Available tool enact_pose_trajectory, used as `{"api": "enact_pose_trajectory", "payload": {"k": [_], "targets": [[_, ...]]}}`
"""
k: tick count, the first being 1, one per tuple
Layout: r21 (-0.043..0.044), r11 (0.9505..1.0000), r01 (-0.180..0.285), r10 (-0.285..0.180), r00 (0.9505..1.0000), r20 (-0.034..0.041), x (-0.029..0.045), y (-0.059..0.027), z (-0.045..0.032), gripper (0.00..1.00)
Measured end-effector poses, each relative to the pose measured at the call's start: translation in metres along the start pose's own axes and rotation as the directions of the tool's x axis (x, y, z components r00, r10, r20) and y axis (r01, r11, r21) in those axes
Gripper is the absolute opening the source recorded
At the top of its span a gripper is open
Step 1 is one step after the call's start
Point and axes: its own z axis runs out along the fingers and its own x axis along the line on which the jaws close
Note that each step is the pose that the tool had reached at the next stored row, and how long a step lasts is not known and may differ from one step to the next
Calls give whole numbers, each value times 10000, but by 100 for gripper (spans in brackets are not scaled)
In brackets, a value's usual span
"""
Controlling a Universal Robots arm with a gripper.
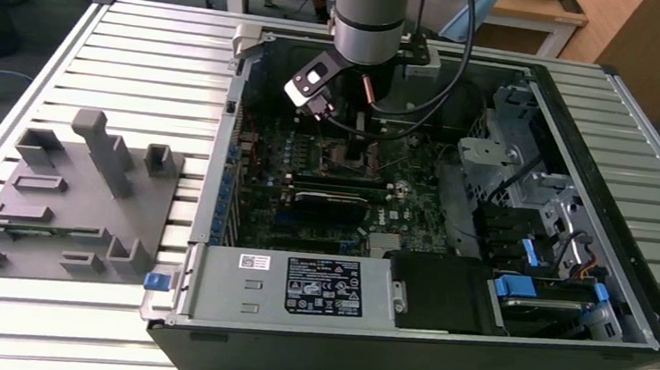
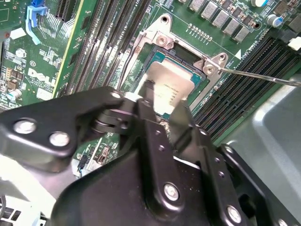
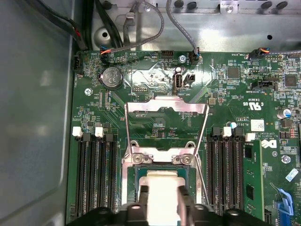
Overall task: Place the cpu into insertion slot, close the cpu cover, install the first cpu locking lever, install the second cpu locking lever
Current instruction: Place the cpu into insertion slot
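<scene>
**CPU in the socket, cover open**

In both wrist views the gripper (image 2: 164, 101) has its fingers (image 2: 146, 96) over the cpu (image 2: 170, 84). The chip lies flat below the fingers, in the insertion slot (image 2: 186, 55). Whether it is fully seated cannot be determined. The cpu cover (image 3: 167, 104) stands open on its hinge, folded back clear of the slot. The computer case (image 1: 411, 354) rests on the worktop (image 1: 139, 43), and the slot lies near the middle of the board.
</scene>
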Motion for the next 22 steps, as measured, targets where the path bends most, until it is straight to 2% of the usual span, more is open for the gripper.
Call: {"api": "enact_pose_trajectory", "payload": {"k": [2,3,5,6,8,13,15,22], "targets": [[1,10000,0,0,10000,1,0,0,-1,30],[1,10000,0,0,10000,1,0,0,-1,30],[0,10000,0,0,10000,1,0,0,-1,18],[1,10000,0,0,10000,1,0,0,-2,18],[0,10000,0,0,10000,0,0,0,-2,10],[4,10000,0,0,10000,1,0,0,-3,10],[137,9999,1,-1,10000,-3,0,2,-3,10],[143,9999,0,0,10000,-8,1,-1,20,10]]}}
